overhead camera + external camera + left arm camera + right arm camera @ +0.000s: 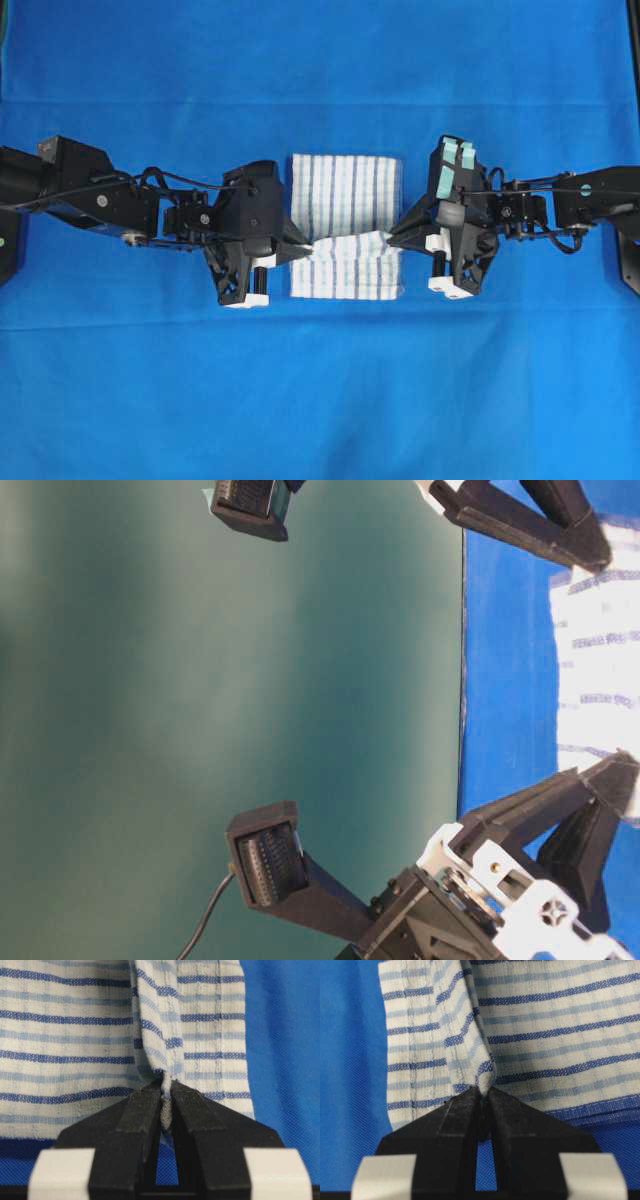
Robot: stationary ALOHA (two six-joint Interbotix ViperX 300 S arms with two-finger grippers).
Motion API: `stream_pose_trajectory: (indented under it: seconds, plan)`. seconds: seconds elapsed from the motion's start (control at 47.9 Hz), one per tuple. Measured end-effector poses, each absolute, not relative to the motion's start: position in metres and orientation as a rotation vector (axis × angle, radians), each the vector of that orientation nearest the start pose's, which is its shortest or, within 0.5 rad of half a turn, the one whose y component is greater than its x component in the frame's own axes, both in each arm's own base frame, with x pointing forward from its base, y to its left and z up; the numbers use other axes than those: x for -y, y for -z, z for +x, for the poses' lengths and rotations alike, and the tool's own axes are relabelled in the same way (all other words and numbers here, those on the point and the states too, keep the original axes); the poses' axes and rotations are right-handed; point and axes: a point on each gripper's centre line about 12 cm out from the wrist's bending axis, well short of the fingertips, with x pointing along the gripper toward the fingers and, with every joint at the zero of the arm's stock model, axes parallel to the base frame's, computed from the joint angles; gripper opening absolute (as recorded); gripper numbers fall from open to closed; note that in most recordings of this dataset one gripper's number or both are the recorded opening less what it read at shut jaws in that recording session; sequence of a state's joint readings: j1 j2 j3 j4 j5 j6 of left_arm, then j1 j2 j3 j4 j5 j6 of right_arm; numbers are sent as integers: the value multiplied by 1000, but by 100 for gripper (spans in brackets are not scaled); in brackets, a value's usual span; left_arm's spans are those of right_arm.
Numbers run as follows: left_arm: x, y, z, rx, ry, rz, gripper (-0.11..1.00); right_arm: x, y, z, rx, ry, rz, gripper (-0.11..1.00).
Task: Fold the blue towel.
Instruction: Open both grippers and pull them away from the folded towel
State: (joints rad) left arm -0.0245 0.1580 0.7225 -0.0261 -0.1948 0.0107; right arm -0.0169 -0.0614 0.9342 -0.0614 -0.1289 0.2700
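Blue towel (345, 225) sitting mid-table on the plain blue cloth (320, 400), already doubled up, near half lifted into a ridge across the middle. Left gripper (305, 243) pinched tight on a tuck of towel at its left edge, right gripper (395, 238) clamped just as tight on the opposite edge; fabric squeezed between both sets of fingers in the wrist views. Looks like mid-fold. Next up, probably: carrying both pinched edges over together, evenly, then letting go flat without dragging the lower layer.

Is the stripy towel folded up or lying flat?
Partly folded. The blue towel is doubled over, and the left gripper and right gripper each pinch a raised fold at its sides.
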Motion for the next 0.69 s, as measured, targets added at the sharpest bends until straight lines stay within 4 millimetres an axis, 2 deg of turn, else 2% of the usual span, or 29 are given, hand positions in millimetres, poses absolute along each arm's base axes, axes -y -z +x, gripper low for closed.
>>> stream_pose_trajectory:
  seconds: [0.084, 0.209, 0.272, 0.397, 0.502, 0.69]
  plan:
    - [9, -108, 388, -687, 13, -6, 16, 1, -121, 322, -739, 74, 204, 14]
    - [10, -108, 388, -695, 16, -5, 45, -5, -122, 325, -736, 59, 201, 50]
    - [12, -112, 387, -697, 21, -3, 61, -7, -125, 328, -730, 55, 204, 61]
    - [15, -133, 381, -697, 33, 2, 74, -11, -142, 329, -731, 49, 205, 57]
    - [17, -157, 374, -686, 38, 4, 73, -12, -163, 327, -721, 47, 203, 57]
    - [19, -195, 352, -658, 51, 10, 73, -11, -208, 311, -655, 42, 191, 57]
